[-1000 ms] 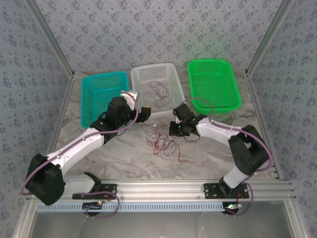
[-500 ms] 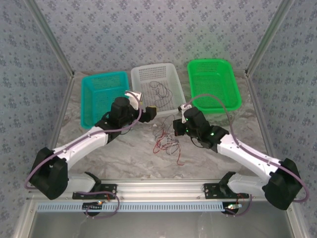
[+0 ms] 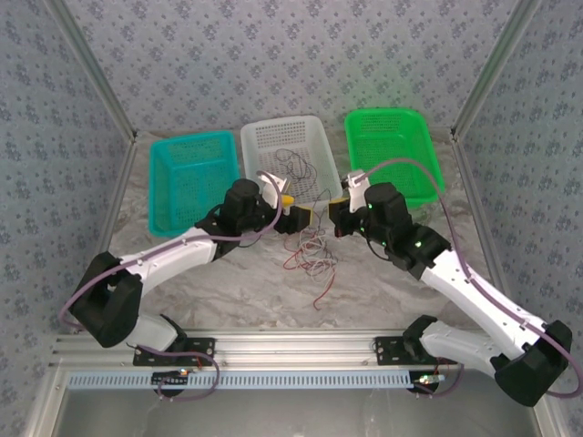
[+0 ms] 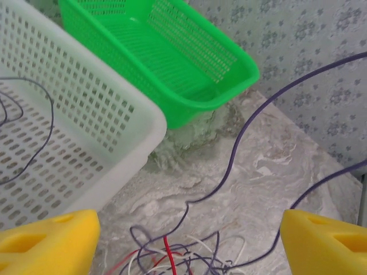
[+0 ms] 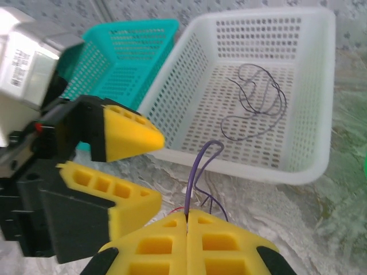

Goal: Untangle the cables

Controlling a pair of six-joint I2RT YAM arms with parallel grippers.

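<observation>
Right end effector [image 5: 187,220] pinches purple cable [image 5: 192,180], strand running toward white basket [image 5: 258,169].

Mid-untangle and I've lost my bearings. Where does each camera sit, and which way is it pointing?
Top external: above and behind the bases, looking down and forward at the teal basket, white basket, green basket and tangled cables; left arm and right arm show.
Left wrist: low over the tangle, facing the white and green baskets; left gripper open.
Right wrist: facing the white and teal baskets; right gripper shut on a purple cable; the left gripper at its left.
Shared: both wrist views take in the white basket.
</observation>
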